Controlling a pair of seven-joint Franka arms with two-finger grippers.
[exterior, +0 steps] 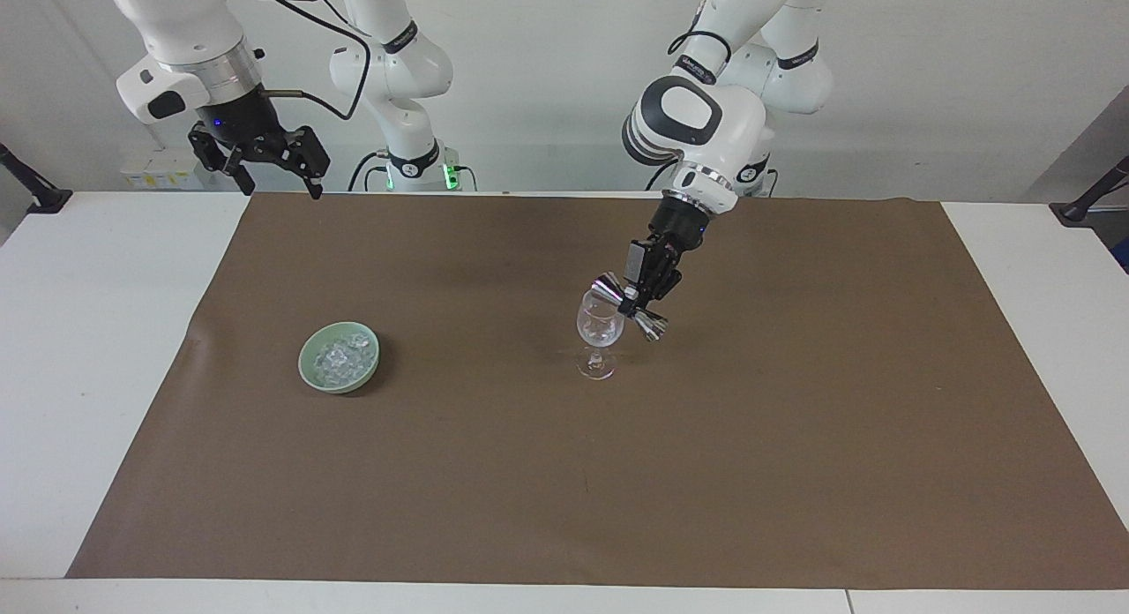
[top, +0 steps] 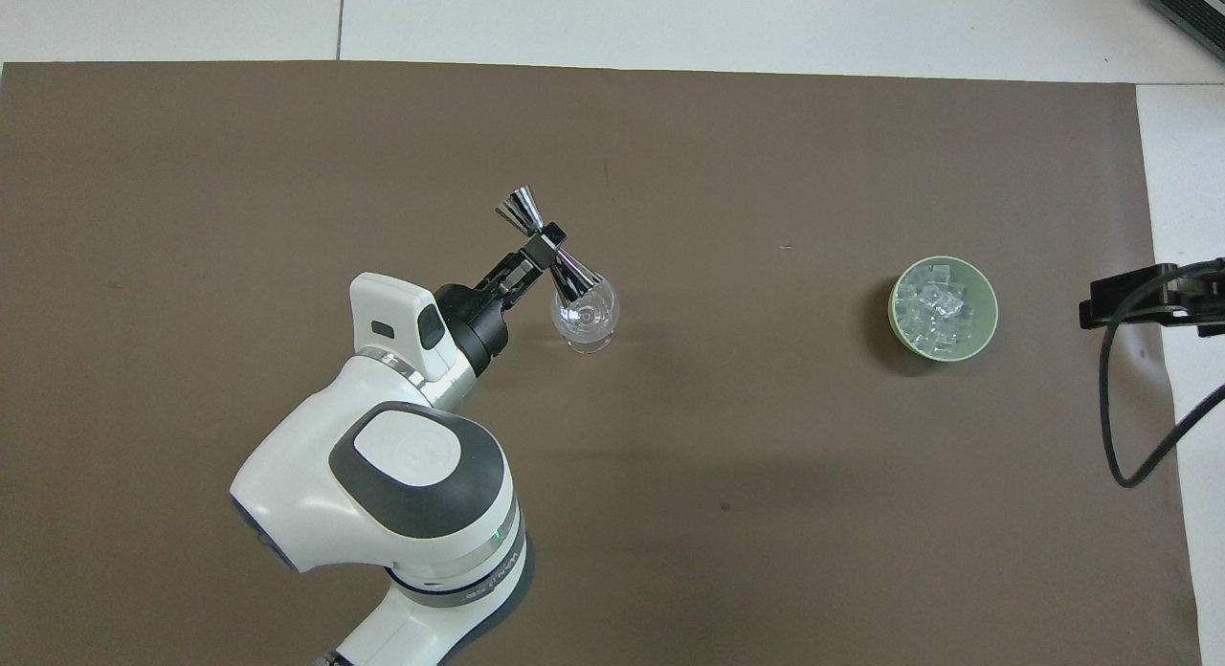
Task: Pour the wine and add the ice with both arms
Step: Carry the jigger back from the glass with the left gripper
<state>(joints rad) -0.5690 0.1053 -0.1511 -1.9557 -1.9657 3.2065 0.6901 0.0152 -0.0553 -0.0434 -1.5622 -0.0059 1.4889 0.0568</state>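
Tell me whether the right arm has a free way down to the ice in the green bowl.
Probably yes. The right gripper waits raised, open, at its own end of the table. The ice lies uncovered in the green bowl, with nothing between; the left gripper is busy over the wine glass.

The right arm's black two-finger gripper (top: pixel 1139 300) is cut off by the overhead picture's edge, beside the pale green ice bowl (top: pixel 986 302). Whether any liquid lies in the clear stemmed wine glass (exterior: pixel 599 325) cannot be told.
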